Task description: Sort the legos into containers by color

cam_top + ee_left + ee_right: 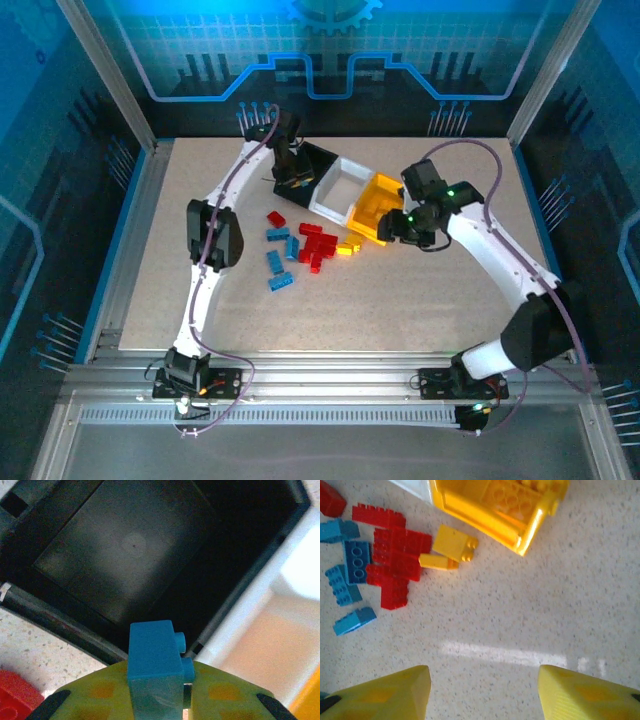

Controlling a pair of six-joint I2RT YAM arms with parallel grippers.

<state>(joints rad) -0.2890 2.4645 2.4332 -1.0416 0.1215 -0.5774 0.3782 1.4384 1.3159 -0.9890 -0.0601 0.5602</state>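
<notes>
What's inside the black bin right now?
Inside the black bin, the visible floor is bare. The blue brick in the left gripper covers its near edge; the right corner is too dark to judge.

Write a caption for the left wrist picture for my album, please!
The left gripper holds a blue lego over the black bin, next to the white bin.
</notes>
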